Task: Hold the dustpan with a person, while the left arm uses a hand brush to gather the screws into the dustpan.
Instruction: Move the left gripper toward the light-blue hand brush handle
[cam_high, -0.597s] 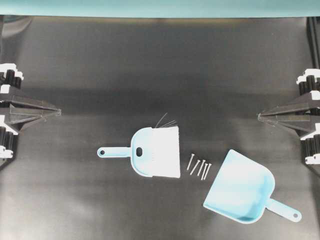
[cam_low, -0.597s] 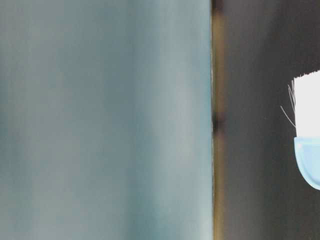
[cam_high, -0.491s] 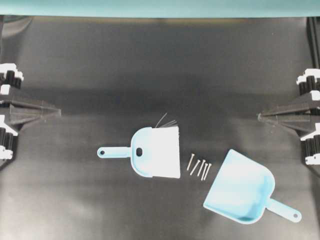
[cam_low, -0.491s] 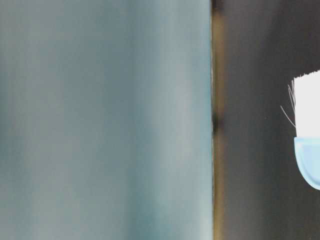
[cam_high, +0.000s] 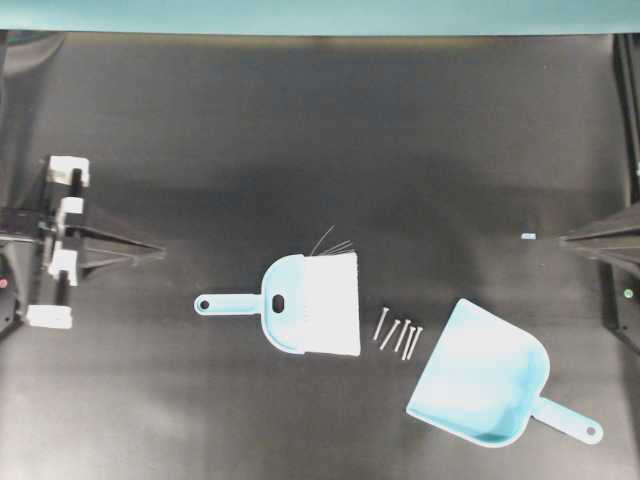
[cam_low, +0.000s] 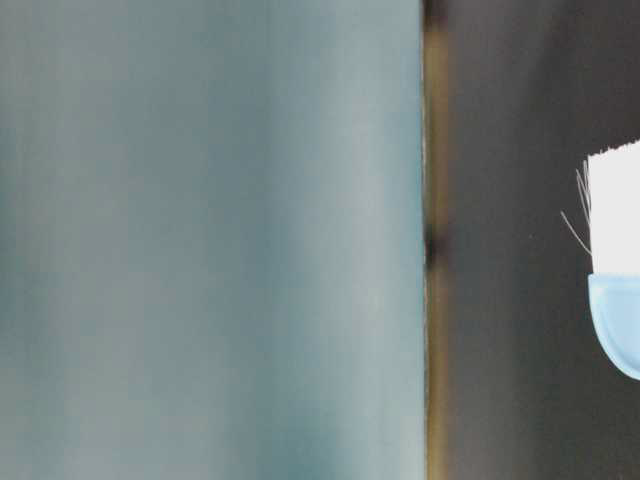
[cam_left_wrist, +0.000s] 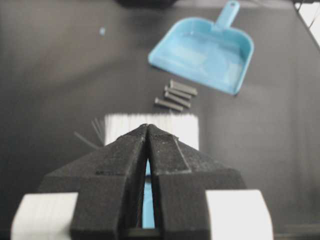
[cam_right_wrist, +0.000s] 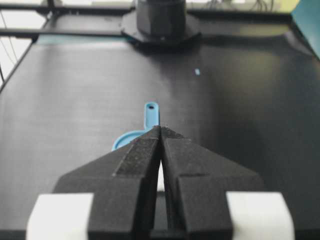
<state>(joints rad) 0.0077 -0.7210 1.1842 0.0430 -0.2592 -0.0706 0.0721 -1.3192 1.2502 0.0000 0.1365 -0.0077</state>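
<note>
From overhead, the hand brush (cam_high: 310, 304) lies mid-table, bristles toward three o'clock; the screws (cam_high: 398, 336) sit just beside them, and the dustpan (cam_high: 483, 375) lies at about four o'clock. The left gripper (cam_high: 158, 247) is moving at nine o'clock, the right gripper (cam_high: 566, 238) at three. At table level only the brush's bristles and body show. Both wrist views show pincers pressed together, empty.

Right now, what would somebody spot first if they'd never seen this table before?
Probably the brush in the middle of the dark table, with its white bristles, and the dustpan to its right. A little row of screws lies between them.
</note>
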